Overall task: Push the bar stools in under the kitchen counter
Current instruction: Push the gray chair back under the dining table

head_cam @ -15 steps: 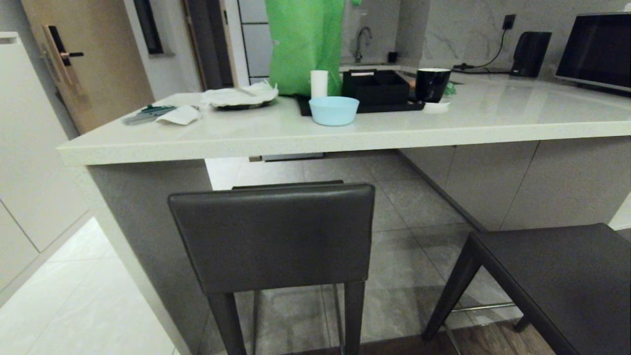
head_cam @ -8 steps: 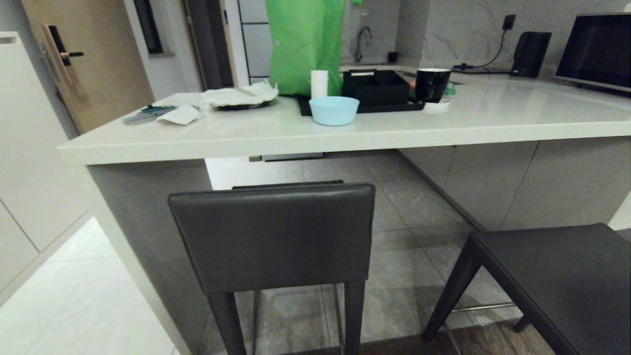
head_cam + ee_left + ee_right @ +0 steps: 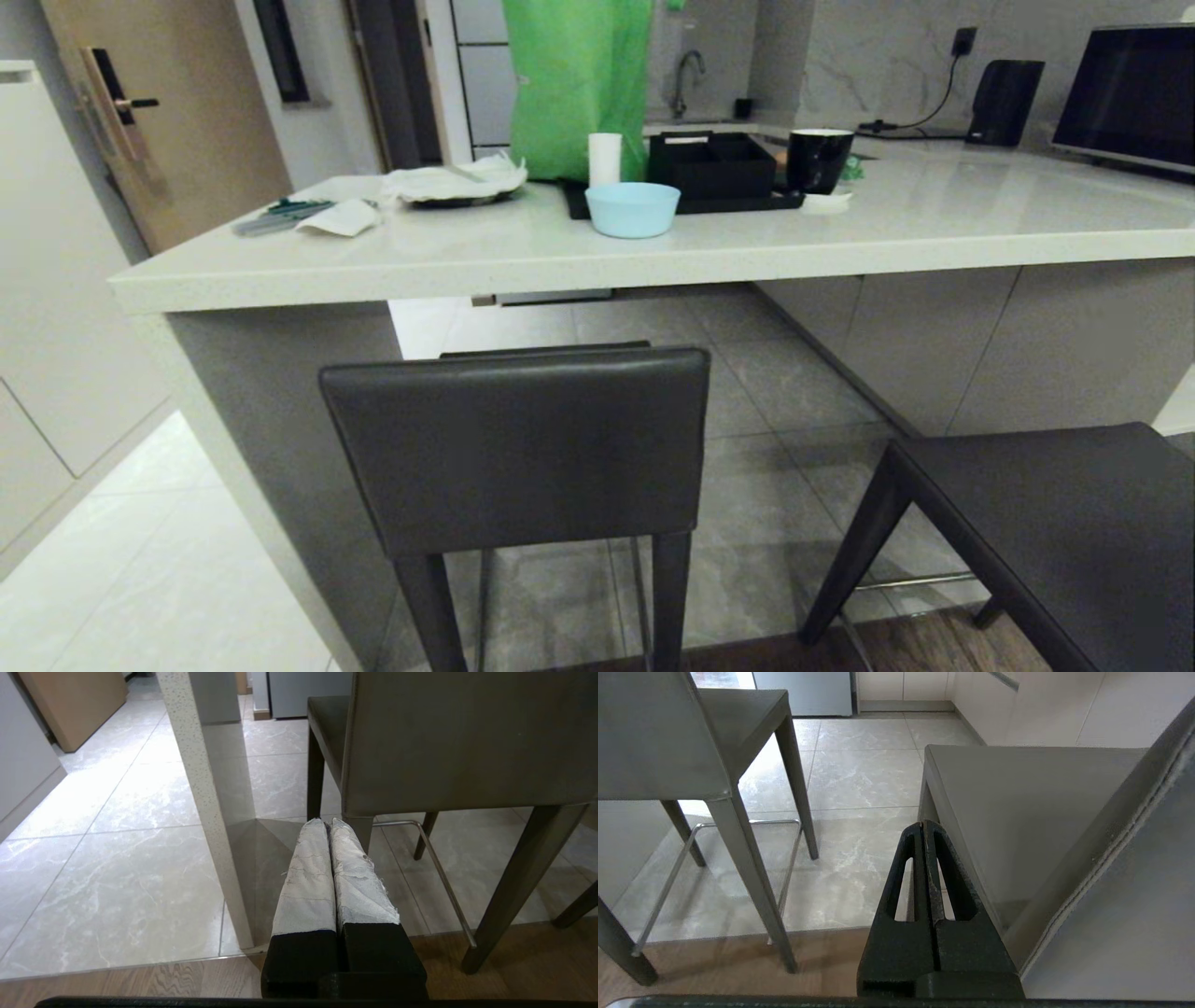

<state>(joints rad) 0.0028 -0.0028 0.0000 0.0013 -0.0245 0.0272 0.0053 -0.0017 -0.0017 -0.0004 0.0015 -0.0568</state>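
Head view: nothing has shifted since a second ago; both bar stools stand just outside the worktop, so no push has begun.
Left wrist view: left pincer clenched, empty, just short of the near stool's backrest.
Right wrist view: right pincer clenched, empty, beside the second stool.

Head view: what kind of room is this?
Most likely a home kitchen with a breakfast-bar counter. Cues: the long stone-like kitchen counter with two bar stools drawn up before it, a sink faucet behind, and a microwave-like appliance at the right.
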